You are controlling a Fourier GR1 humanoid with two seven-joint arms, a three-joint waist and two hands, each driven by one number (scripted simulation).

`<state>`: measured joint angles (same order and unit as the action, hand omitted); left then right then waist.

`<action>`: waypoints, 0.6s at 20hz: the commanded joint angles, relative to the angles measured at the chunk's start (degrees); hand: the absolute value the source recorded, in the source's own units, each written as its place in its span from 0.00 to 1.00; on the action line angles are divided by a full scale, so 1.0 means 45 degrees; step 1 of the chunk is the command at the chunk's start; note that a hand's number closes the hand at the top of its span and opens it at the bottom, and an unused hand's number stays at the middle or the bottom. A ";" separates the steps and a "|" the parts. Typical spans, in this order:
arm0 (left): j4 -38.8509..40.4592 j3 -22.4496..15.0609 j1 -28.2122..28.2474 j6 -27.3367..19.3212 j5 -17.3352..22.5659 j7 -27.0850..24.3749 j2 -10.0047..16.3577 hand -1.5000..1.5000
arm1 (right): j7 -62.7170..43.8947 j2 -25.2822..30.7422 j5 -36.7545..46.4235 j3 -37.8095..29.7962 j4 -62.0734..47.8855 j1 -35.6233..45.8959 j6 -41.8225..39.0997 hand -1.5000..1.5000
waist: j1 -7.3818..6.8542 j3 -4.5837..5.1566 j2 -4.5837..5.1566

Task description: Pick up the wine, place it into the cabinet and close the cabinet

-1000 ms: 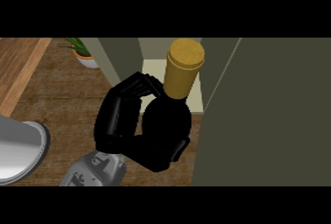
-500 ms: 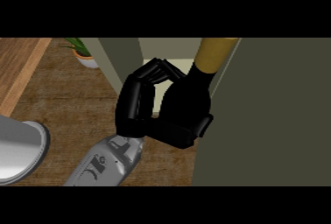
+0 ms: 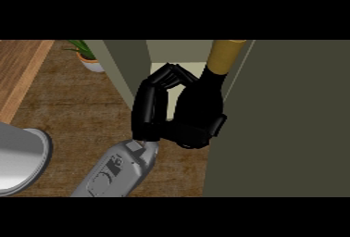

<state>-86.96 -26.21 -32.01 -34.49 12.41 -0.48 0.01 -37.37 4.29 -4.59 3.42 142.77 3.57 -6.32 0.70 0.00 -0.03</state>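
Wine bottle point(image 3: 223, 58), one only, sits in the grip of the left hand point(image 3: 153, 106) at the mouth of the cabinet point(image 3: 126, 69); its gold neck points far and a little right, so its long axis runs near to far, and its dark body is hard to tell from the black palm. The fingers point(image 3: 169, 76) are curled round the bottle from its left side and bend over its far shoulder; they have hold of it and nothing else. The pale opening point(image 3: 171, 54) lies just beyond and left of the neck; the big dark panel point(image 3: 287, 120) to the right, which I take for the open door, stands just beside the bottle. To my eye the coming move is a push farther in along that axis, minding the panel. I count one forearm and hand; the right hand is out of sight. One potted plant point(image 3: 85, 58) stands far left; one grey rounded shape point(image 3: 21, 157), which I cannot name, sits near left.
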 commanded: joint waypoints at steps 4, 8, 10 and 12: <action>0.0956 0.0371 -0.0447 -0.0418 0.1166 -0.0704 -0.0003 1.00 | -0.0845 -0.0044 -0.1082 -0.0204 0.1558 0.0036 0.0221 0.00 | -0.0008 0.0002 -0.0001; 0.2644 -0.0137 -0.0572 -0.0241 0.1675 -0.2456 -0.0003 1.00 | -0.1319 -0.0078 -0.0625 -0.0029 0.1404 0.0842 0.0574 0.00 | -0.0003 0.0006 0.0010; 0.3627 0.0383 -0.0353 0.0598 0.1887 -0.3328 -0.0003 1.00 | -0.0412 -0.0068 -0.0721 0.0141 0.1275 -0.0246 -0.0028 0.00 | 0.0024 0.0001 0.0021; 0.3060 0.0236 -0.0510 -0.0063 0.0807 -0.2263 0.0100 1.00 | -0.0509 -0.0032 -0.1073 -0.0244 0.1341 -0.0104 0.0065 0.00 | -0.0057 -0.0003 -0.0009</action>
<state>-74.78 -26.37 -33.36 -35.24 18.29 -11.83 0.10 -37.33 3.59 -4.16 4.57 142.47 4.54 -5.95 0.70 0.01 0.01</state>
